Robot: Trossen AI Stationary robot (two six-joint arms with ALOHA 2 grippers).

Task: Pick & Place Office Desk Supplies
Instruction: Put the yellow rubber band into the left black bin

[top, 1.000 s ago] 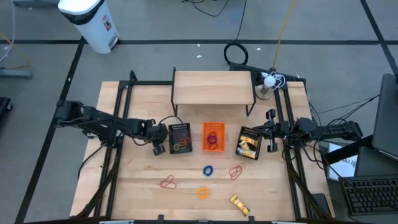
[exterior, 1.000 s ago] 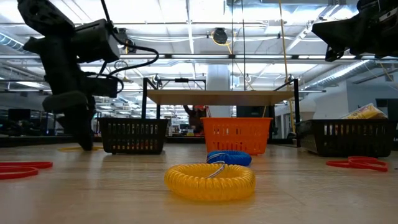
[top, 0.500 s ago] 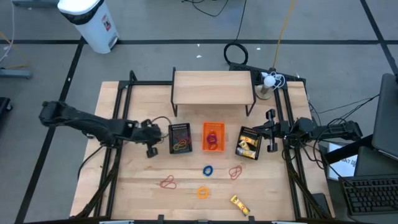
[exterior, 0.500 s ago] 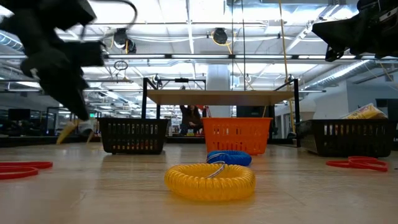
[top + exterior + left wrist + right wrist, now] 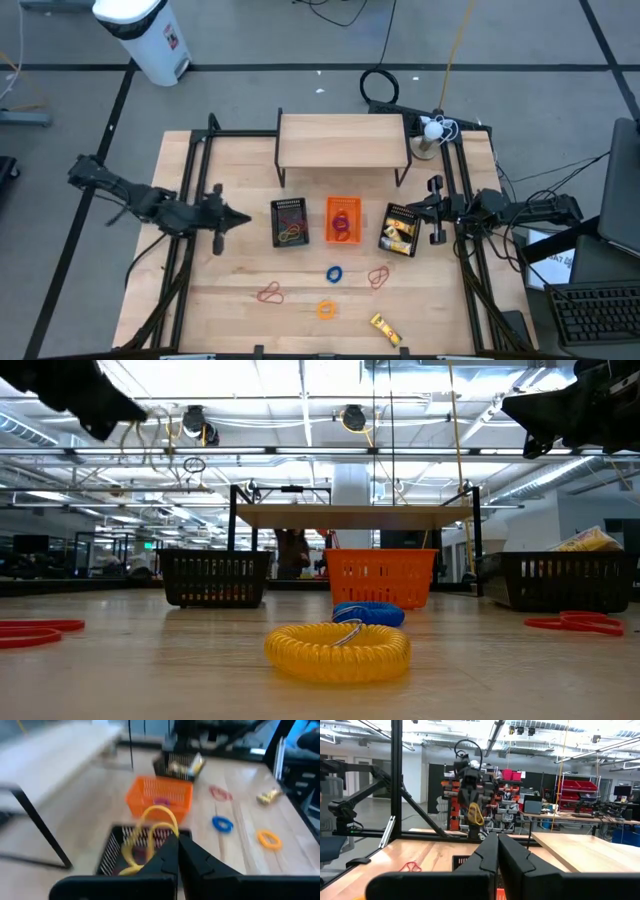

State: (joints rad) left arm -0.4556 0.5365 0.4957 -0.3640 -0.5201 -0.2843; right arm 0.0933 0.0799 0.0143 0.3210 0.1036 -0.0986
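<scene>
My left gripper [image 5: 243, 221] hangs above the table, left of the left black mesh tray [image 5: 290, 222], shut on a yellow rubber band [image 5: 150, 820]. More bands lie in that tray. Loose on the table are a blue ring [image 5: 333, 273], an orange ring [image 5: 327, 309], two red rubber bands [image 5: 270, 293] [image 5: 378, 276] and a yellow oblong piece [image 5: 385, 329]. My right gripper [image 5: 432, 212] waits shut and raised beside the right black tray [image 5: 400, 230], which holds yellow pieces. My left gripper pinches the yellow rubber band between its two shut fingers [image 5: 170, 851], near their free ends. The exact spot on the band is hidden by the fingers. The band's loop [image 5: 476, 814] hangs below the gripper, slack and clear of the tray and the table.
The orange tray [image 5: 343, 220] stands between the two black trays. A low wooden shelf [image 5: 343, 140] on black legs stands behind them. Black frame rails run along both sides of the table. Bare wood lies in front of the trays, around the loose items.
My left gripper has risen from beside the left black tray and drawn back toward the table's left edge, tipping from pointing down to nearly level. The yellow band has gone up with it, hanging under the fingers.
</scene>
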